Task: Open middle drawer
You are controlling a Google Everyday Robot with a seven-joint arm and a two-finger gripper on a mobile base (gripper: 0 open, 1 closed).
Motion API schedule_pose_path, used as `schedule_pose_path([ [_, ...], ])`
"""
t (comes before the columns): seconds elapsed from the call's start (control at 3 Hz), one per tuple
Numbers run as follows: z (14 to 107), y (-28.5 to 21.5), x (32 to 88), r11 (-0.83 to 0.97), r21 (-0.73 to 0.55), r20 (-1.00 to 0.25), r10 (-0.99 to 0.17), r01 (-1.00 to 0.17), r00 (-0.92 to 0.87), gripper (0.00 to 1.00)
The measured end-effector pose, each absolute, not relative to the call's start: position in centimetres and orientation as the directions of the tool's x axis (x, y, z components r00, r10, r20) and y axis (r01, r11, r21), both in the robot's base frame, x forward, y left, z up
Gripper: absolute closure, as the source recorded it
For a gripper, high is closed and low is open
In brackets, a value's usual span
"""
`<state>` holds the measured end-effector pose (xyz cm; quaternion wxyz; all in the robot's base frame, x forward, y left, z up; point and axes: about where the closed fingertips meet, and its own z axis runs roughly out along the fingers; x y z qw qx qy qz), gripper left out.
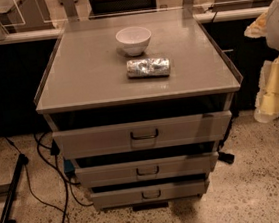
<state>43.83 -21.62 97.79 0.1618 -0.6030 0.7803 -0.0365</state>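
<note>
Nearest you is the speckled beige terrazzo floor (259, 190). Thin black cables (63, 192) snake across it on the left, next to a black metal stand leg (11, 196).

Dead centre is a stack of three flat-fronted drawers, each with a dark gap above it. The small grey bottom drawer (119, 197) is lowest and nearest. Right above it is your target, the wide, shallow grey metal middle drawer (106, 175), with a small dark U-shaped handle (148, 171) in the middle of its front. Over that sits the taller, wider grey top drawer (92, 139).

Your pale cream-and-white gripper (266, 106) hangs at the right edge of the scene, beside the cabinet and higher than the top drawer. It's well apart from the middle drawer. It's spread fully open.

Further back is the smooth matte grey cabinet top (85, 74) with low raised lips along its sides. A crumpled shiny silver foil packet (148, 67) lies on its side on it, right of centre. Just behind the packet, a round glossy white bowl (134, 39) sits upright.

Farthest off, a pale horizontal ledge (0, 39) runs across the room over dark cabinet fronts (7, 98), with grey posts and clear panels above.
</note>
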Motion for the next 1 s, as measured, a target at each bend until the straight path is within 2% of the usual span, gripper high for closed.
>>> schedule_pose_path([
  [0.67, 96.0, -21.2, 44.2, 0.288, -0.245, -0.229, -0.945, -0.926, -0.233, 0.00],
  [1.0, 91.8, -20.7, 44.0, 0.311, -0.205, -0.265, -0.931, -0.928, -0.253, 0.00],
])
